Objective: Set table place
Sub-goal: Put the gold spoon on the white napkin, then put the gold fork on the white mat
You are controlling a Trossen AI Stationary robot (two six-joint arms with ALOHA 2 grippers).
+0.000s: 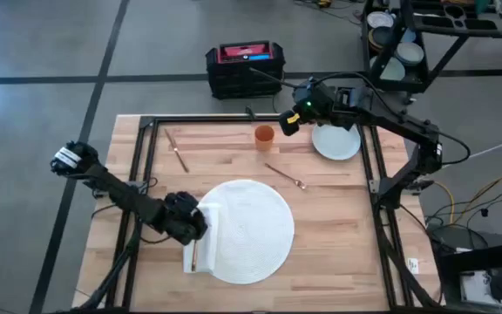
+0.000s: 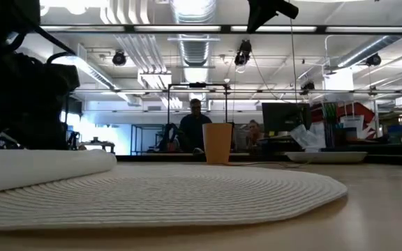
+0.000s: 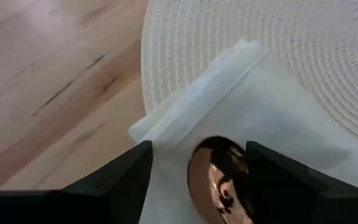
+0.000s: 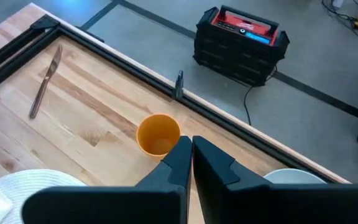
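Table (image 1: 338,227) with empty orange cup (image 1: 264,136)

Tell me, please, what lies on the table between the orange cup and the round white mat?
In the high view, a fork lies on the bare table between the orange cup and the mat.

The rectangular light-wood butcher-block bench (image 1: 338,244) is showing smooth, matt grain. The large round white woven mat (image 1: 255,231) is looking ribbed and rough. The glossy copper-coloured metal spoon (image 3: 219,180) is gleaming on a soft white folded cloth napkin (image 3: 253,112).
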